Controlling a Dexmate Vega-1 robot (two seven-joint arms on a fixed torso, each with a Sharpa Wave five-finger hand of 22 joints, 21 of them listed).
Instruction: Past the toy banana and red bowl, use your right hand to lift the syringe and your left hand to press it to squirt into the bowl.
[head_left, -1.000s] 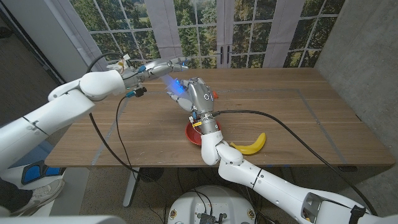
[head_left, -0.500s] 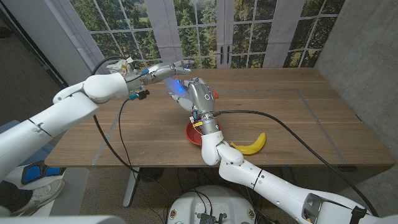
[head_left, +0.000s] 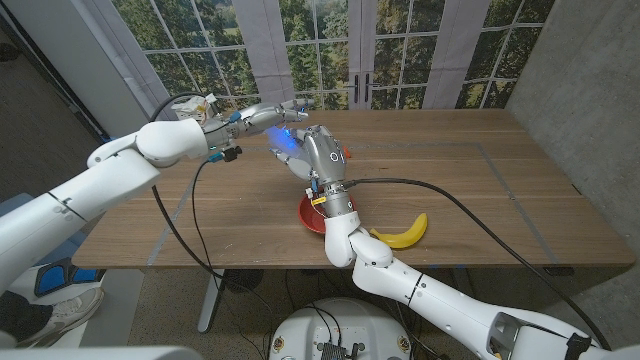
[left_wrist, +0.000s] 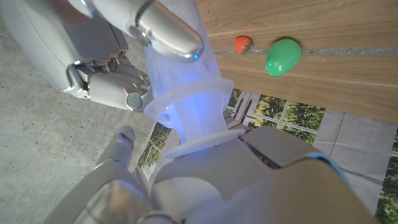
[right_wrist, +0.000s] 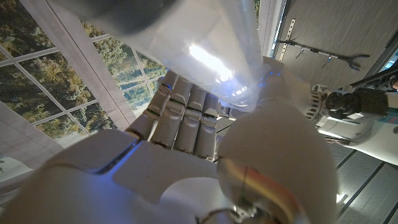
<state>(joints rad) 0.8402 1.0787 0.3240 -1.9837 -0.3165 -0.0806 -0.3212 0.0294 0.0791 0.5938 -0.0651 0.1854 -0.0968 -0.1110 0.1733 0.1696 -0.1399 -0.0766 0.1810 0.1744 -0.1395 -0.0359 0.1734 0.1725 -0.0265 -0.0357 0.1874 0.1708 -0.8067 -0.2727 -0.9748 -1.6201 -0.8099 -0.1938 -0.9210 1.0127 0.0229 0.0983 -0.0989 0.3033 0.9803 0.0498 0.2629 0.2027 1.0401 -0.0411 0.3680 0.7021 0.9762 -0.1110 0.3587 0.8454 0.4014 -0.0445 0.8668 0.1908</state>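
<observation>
The syringe (head_left: 283, 141), glowing blue, is being held aloft at upper centre of the head view, gripped in the closed fingers of the right hand (head_left: 308, 152), above the table (head_left: 480, 190). The left hand (head_left: 262, 113) is being pressed against its upper end, fingers open. The red bowl (head_left: 310, 216) is lying below at centre, the toy banana (head_left: 402, 233) just right of it.

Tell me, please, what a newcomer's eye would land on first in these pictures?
Probably the blue glow mid-table, where the right hand holds the translucent syringe raised and the left hand meets it from the far left side. Next come the red bowl, partly hidden under the right arm near the front edge, and the yellow toy banana just to its right.
</observation>
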